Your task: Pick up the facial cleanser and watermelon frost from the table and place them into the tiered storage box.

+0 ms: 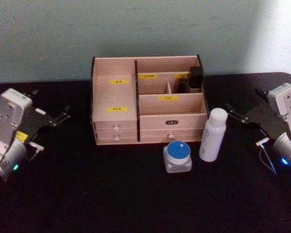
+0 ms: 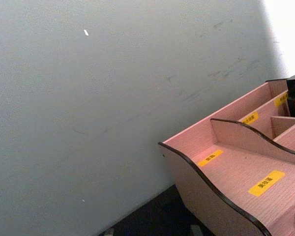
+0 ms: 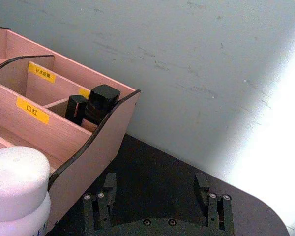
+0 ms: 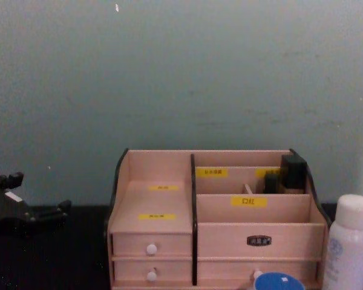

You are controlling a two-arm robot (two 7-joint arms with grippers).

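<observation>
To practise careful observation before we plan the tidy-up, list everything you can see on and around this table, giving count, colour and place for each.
tiered storage box: one, light wood with dark edges and yellow labels, back centre of the table
facial cleanser: one, white bottle, upright in front of the box's right end
watermelon frost: one, clear jar with blue lid, in front of the box, just left of the bottle
dark containers: at least two, black, in the box's back right compartment
table: one, black, under everything
wall: one, grey-green, behind the table
left gripper: one, black fingers, open, left of the box
right gripper: one, black fingers, open, right of the bottle
</observation>
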